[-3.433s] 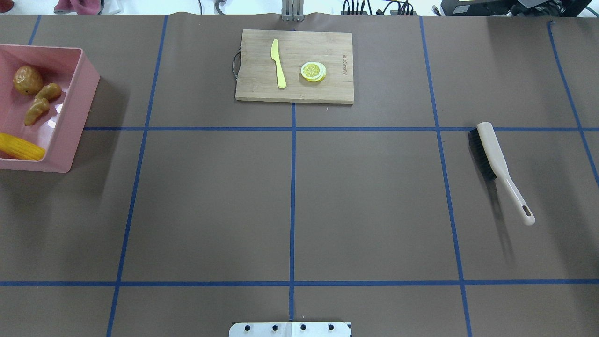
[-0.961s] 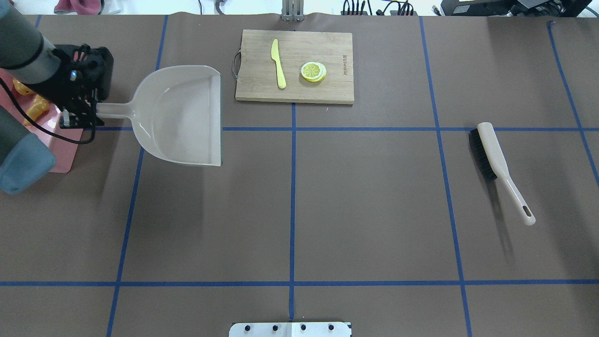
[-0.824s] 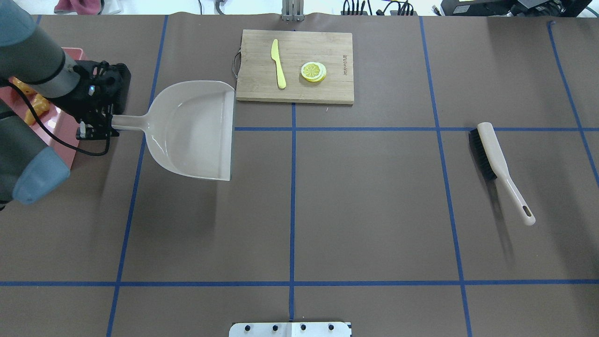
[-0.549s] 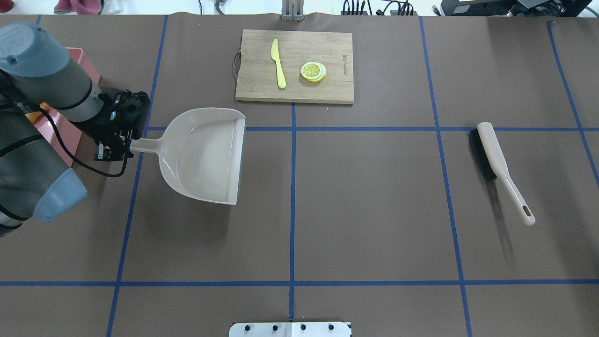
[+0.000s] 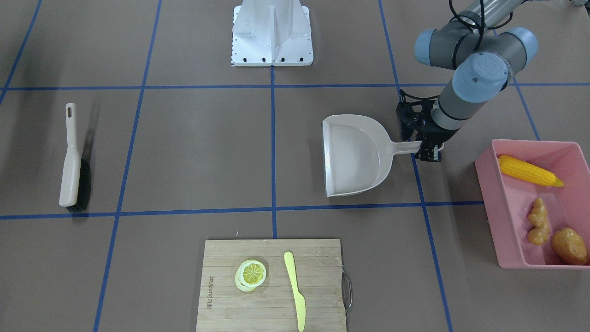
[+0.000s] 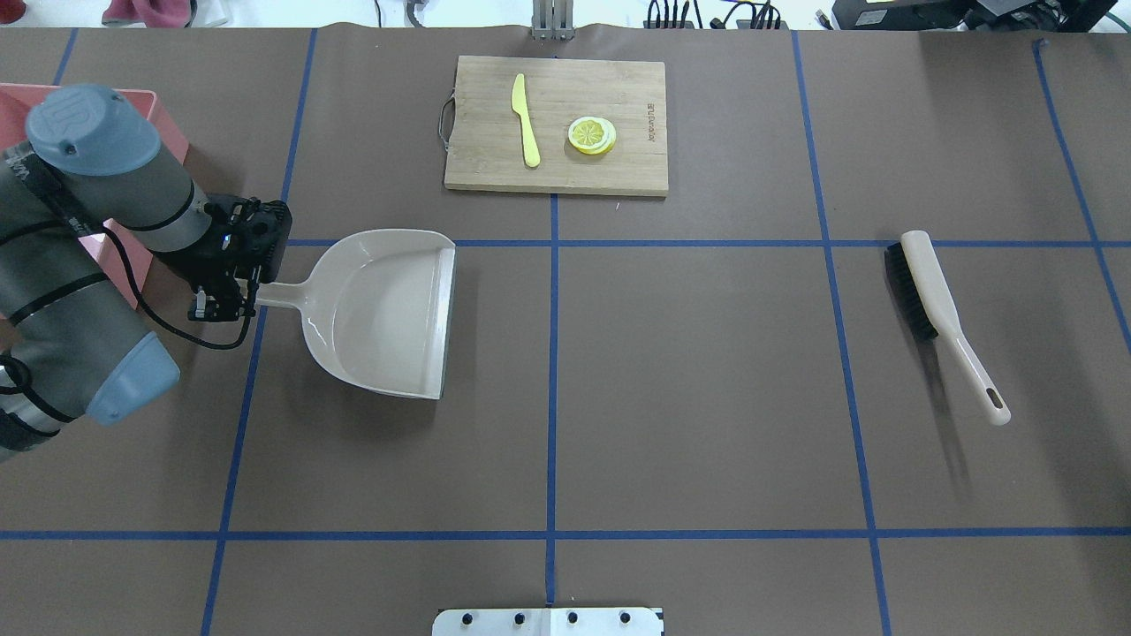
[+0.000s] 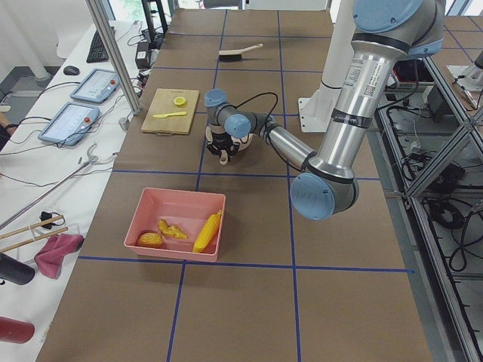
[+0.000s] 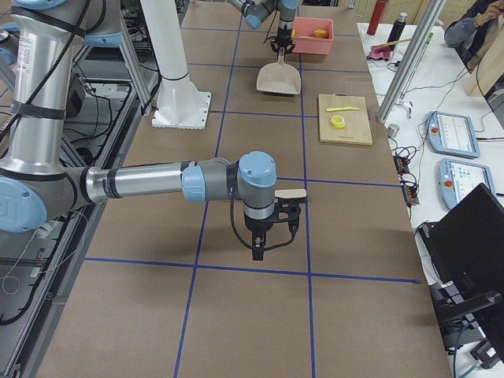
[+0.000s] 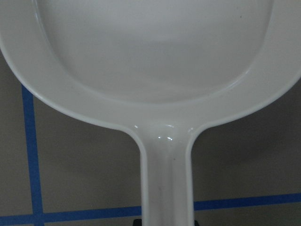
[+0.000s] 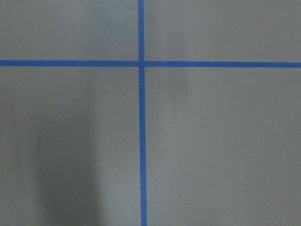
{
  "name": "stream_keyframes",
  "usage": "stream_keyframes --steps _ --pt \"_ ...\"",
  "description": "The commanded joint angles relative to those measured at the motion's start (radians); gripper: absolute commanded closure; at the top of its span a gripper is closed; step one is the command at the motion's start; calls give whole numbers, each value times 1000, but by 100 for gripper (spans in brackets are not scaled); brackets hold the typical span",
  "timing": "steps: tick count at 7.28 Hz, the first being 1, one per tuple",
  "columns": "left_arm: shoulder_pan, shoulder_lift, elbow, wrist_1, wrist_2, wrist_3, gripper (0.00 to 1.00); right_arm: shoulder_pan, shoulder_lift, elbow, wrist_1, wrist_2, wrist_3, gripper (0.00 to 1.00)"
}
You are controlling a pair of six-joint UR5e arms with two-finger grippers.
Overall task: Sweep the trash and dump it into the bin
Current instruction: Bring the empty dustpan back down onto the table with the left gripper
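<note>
The pink bin (image 5: 489, 198) stands at the table's left end and holds the yellow corn cob (image 5: 528, 170), the tan ginger root (image 5: 538, 222) and the brown-orange potato (image 5: 569, 246). In the overhead view my left arm covers most of the bin (image 6: 170, 132). My left gripper (image 6: 228, 299) is shut on the handle of the empty beige dustpan (image 6: 389, 314), which is level just right of the bin. The left wrist view shows the dustpan's handle (image 9: 167, 188) and empty pan. My right gripper (image 8: 266, 235) shows only in the exterior right view, empty, and I cannot tell whether it is open or closed.
A beige brush with black bristles (image 6: 937, 305) lies on the table's right side. A wooden cutting board (image 6: 618, 168) at the far middle carries a yellow plastic knife (image 6: 527, 119) and lemon slices (image 6: 592, 134). Blue tape lines cross the brown table cover.
The bin stood alone with the trash in it. My left arm then came into view holding the empty dustpan and carried it away from the bin, rightward and toward the robot.
</note>
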Motion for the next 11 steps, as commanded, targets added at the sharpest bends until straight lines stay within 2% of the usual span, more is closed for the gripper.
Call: stream_keyframes --steps 1,4,5,6,7,11 --pt "-1 -5 20 -21 -1 -1 100 0 -1 0 -1 0 0 0" --pt "-2 -5 29 -40 5 -2 100 0 -1 0 -1 0 0 0" --pt "-2 -7 31 -40 7 -2 75 0 -1 0 -1 0 0 0" --pt "-2 -7 31 -40 7 -2 63 0 1 0 -1 0 0 0" --pt "-2 -7 31 -40 7 -2 1 0 -1 0 -1 2 0 0" --pt "-37 -7 22 -37 7 -5 2 0 -1 1 -1 3 0 0"
